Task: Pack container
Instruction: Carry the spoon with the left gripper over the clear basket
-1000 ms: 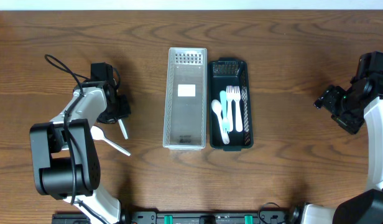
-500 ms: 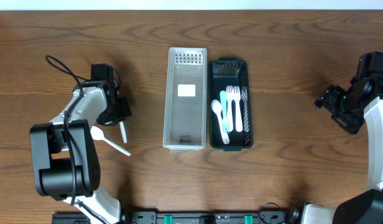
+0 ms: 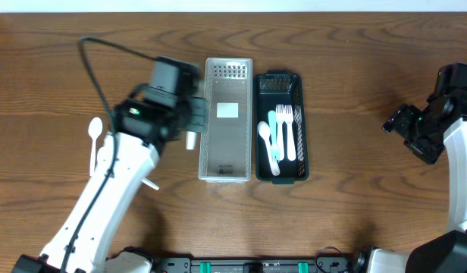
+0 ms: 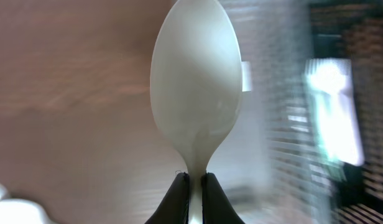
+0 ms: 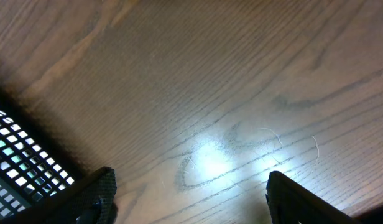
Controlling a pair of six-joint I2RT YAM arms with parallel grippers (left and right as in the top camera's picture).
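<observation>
My left gripper is shut on the neck of a white plastic spoon, whose bowl points away from the camera. From overhead, the left gripper hovers at the left wall of the clear slotted container. Beside it stands a dark green container holding a white spoon, a teal utensil and white forks. Another white spoon lies on the table at the left. Far to the right, my right gripper stands open over bare wood, its fingers wide apart.
A white utensil tip shows from under the left arm. The left arm stretches diagonally from the front left edge. In the right wrist view a corner of dark mesh shows at the left.
The left gripper closed on the white spoon and swung right, from the table's left part to the clear container's left wall. The right arm has not moved.
</observation>
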